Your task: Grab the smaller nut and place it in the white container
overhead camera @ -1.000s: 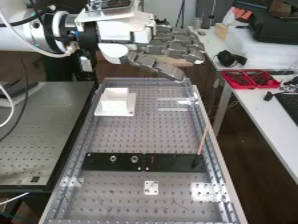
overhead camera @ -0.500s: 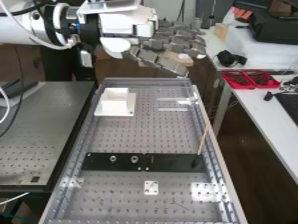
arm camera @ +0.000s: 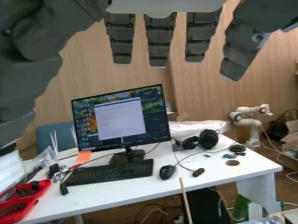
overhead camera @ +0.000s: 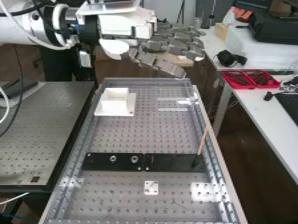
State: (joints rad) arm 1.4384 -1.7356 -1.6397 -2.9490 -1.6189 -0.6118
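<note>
Above the far end of the bench, the hand [overhead camera: 174,46] is held out toward the right with straight, spread fingers and nothing in them. Its open fingers [arm camera: 159,42] also hang into the wrist view. The white container [overhead camera: 116,106] stands on a white base near the bench's far left, lower than the hand and nearer the camera. On the flat black bar [overhead camera: 171,162], far from the hand, sit the larger nut [overhead camera: 113,158] and the bearing [overhead camera: 134,159] beside it.
A thin wooden stick [overhead camera: 203,142] leans up from the bar's right end. A small white plate [overhead camera: 151,187] lies in front of the bar. Red trays [overhead camera: 249,79] are on the side table, and a monitor [arm camera: 122,118] stands on a white desk [arm camera: 143,186].
The hand has barely moved in the high view, with its fingers still straight. The container and the parts on the bar have stayed where they were.
</note>
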